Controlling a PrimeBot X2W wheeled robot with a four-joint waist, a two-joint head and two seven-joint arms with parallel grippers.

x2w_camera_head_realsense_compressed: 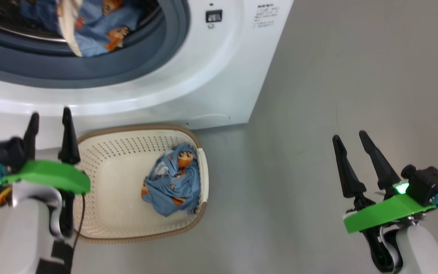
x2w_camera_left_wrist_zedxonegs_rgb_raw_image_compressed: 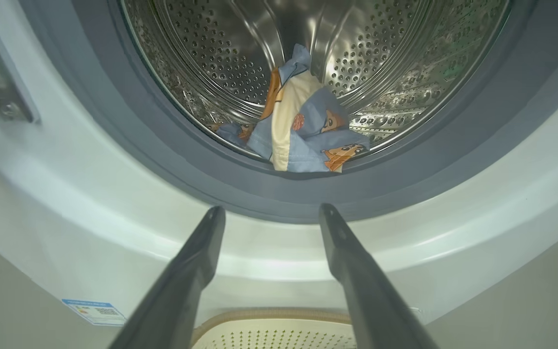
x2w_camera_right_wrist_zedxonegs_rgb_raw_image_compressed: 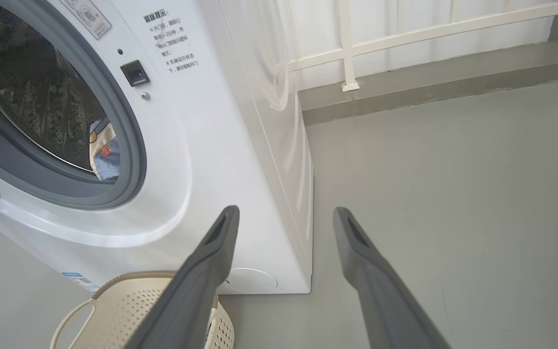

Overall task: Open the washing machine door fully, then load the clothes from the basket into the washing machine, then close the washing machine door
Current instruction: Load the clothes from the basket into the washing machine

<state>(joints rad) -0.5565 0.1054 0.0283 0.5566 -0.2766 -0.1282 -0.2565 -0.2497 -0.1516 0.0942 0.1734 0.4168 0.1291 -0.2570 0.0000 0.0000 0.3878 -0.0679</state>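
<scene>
The white washing machine (x2w_camera_head_realsense_compressed: 219,72) stands with its round mouth uncovered; only the edge of its open door is in view. Blue printed clothes with a cream part (x2w_camera_head_realsense_compressed: 93,26) lie in the steel drum (x2w_camera_left_wrist_zedxonegs_rgb_raw_image_compressed: 308,58), draped toward the grey gasket (x2w_camera_left_wrist_zedxonegs_rgb_raw_image_compressed: 279,191). One more blue garment (x2w_camera_head_realsense_compressed: 173,179) is bunched in the cream basket (x2w_camera_head_realsense_compressed: 105,213) on the floor before the machine. My left gripper (x2w_camera_head_realsense_compressed: 49,123) hangs open and empty over the basket's left end, fingers pointing at the machine front. Off to the right, my right gripper (x2w_camera_head_realsense_compressed: 350,139) is open and empty above bare floor.
Grey floor (x2w_camera_head_realsense_compressed: 337,76) stretches to the right of the machine. In the right wrist view a white railing (x2w_camera_right_wrist_zedxonegs_rgb_raw_image_compressed: 405,39) and a low ledge run behind it. A small blue label (x2w_camera_left_wrist_zedxonegs_rgb_raw_image_compressed: 94,311) sits low on the washer front.
</scene>
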